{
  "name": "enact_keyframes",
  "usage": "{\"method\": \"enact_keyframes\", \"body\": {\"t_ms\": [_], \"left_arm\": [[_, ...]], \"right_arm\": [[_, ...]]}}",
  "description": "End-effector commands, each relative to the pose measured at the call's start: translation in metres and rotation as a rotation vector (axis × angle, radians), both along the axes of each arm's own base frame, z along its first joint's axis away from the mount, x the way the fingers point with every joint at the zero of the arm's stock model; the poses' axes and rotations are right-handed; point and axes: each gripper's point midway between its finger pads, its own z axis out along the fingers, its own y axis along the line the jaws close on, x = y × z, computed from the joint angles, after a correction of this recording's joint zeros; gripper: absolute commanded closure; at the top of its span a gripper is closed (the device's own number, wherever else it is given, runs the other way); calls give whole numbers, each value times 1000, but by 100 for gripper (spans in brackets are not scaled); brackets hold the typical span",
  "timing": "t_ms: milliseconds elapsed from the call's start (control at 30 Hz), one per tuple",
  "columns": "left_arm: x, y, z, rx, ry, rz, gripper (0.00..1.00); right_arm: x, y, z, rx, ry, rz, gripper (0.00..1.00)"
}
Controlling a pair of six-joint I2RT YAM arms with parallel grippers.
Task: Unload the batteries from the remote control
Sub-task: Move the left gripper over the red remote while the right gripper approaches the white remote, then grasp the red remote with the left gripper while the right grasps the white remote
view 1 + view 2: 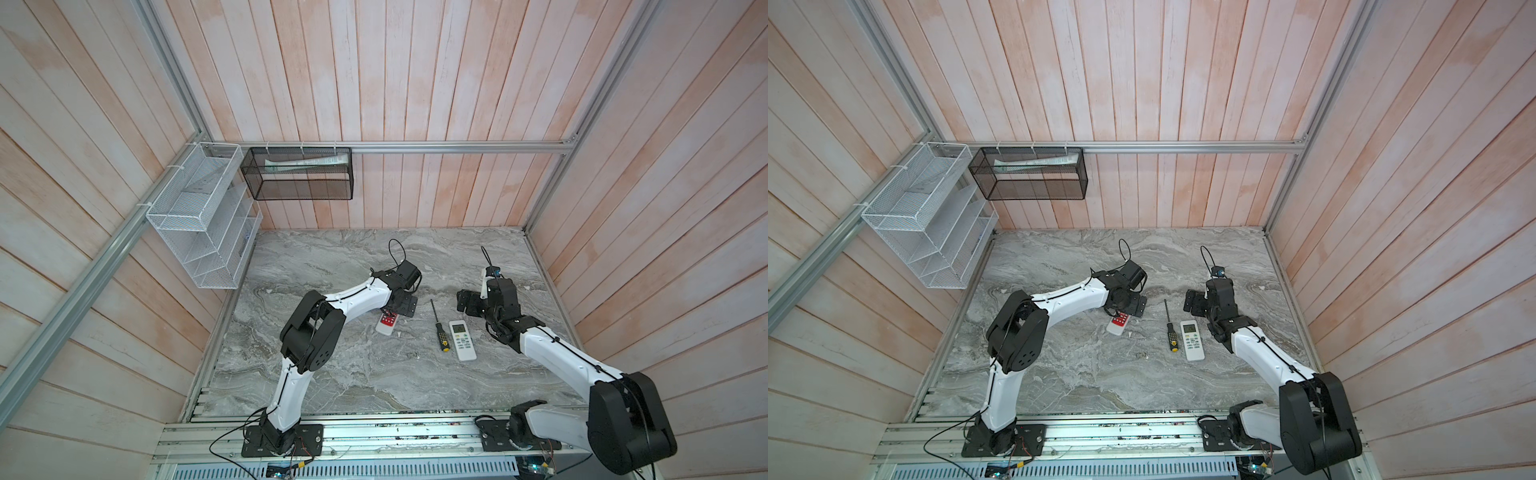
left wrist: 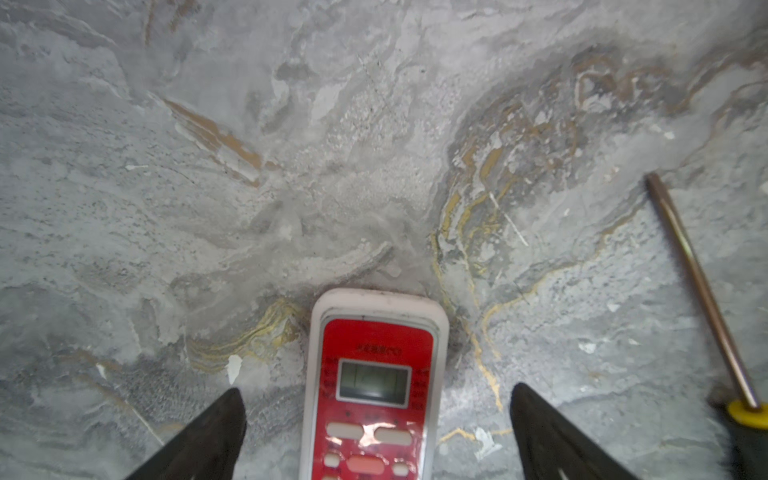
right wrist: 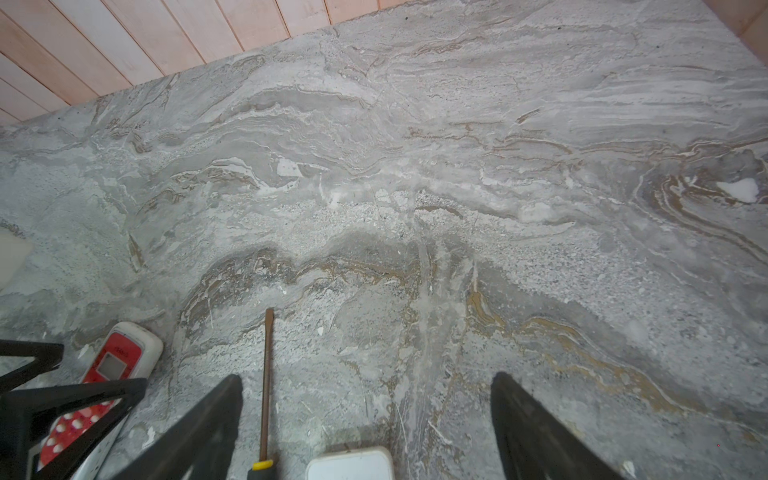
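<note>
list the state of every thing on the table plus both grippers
red remote, lying flat, buttons up, back cover hidden
white remote, lying flat, screen up, back cover hidden
screwdriver, lying flat between the remotes, untouched
left gripper, open, jaws either side of the red remote, not gripping
right gripper, open, empty, near the white remote's end
batteries, none in view

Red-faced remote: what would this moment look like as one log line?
left fingers: open, flanking red-faced white plastic remote, face up | right fingers: open, empty | batteries: none visible
</note>
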Motion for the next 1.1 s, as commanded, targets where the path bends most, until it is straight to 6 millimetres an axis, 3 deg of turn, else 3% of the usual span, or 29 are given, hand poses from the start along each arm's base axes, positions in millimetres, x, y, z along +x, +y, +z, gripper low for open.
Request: {"method": "enact_keyframes", "body": {"t_ms": [0, 400, 700, 900, 1067], "left_arm": [[-3, 2, -9, 32, 48, 14, 1], [-4, 6, -26, 84, 137, 25, 17], [-6, 4, -29, 67, 166, 11, 45], [-4, 0, -25, 34, 146, 16, 48], [2, -3, -8, -38, 91, 33, 49]], "right_arm": [[0, 6, -5, 5, 8, 23, 7], [2, 11, -6, 1, 6, 41, 7], [3, 15, -3, 6, -9, 55, 7], [3, 23, 1, 34, -37, 96, 7], [-1, 38, 8, 95, -79, 168, 7]]}}
